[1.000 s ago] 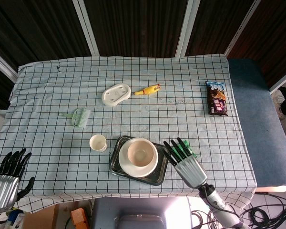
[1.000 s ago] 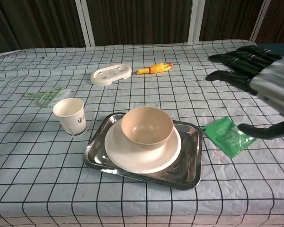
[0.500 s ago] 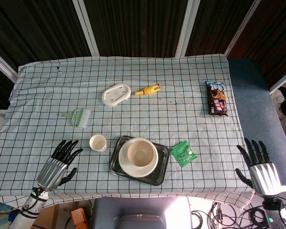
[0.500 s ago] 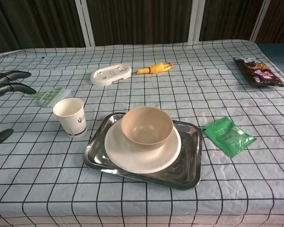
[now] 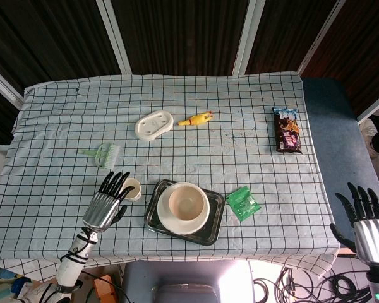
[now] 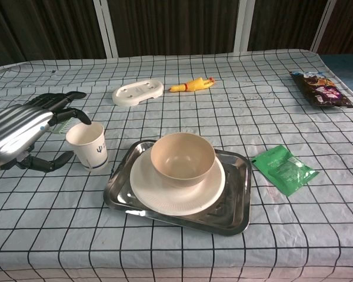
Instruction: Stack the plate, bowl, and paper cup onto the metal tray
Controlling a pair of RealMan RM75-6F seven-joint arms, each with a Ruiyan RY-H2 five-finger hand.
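A metal tray (image 5: 210, 230) (image 6: 235, 202) lies near the table's front edge with a white plate (image 5: 169, 220) (image 6: 150, 191) on it and a beige bowl (image 5: 188, 200) (image 6: 183, 158) on the plate. The white paper cup (image 5: 133, 187) (image 6: 88, 143) stands upright just left of the tray. My left hand (image 5: 107, 204) (image 6: 25, 132) is open beside the cup, fingertips over its rim, thumb low at its left; nothing is gripped. Off the table's right front corner, my right hand (image 5: 366, 221) is open and empty; the chest view does not show it.
A green packet (image 5: 243, 202) (image 6: 284, 169) lies right of the tray. Farther back are a green brush (image 5: 102, 153), a white soap dish (image 5: 154, 124) (image 6: 138, 92), a yellow toy chicken (image 5: 196, 119) (image 6: 192, 85) and a dark snack bag (image 5: 287, 129) (image 6: 317, 88).
My left hand has moved right and forward to the paper cup, fingers now over its rim. My right hand has drawn well away to the right, off the table. Tray, plate and bowl are unmoved.
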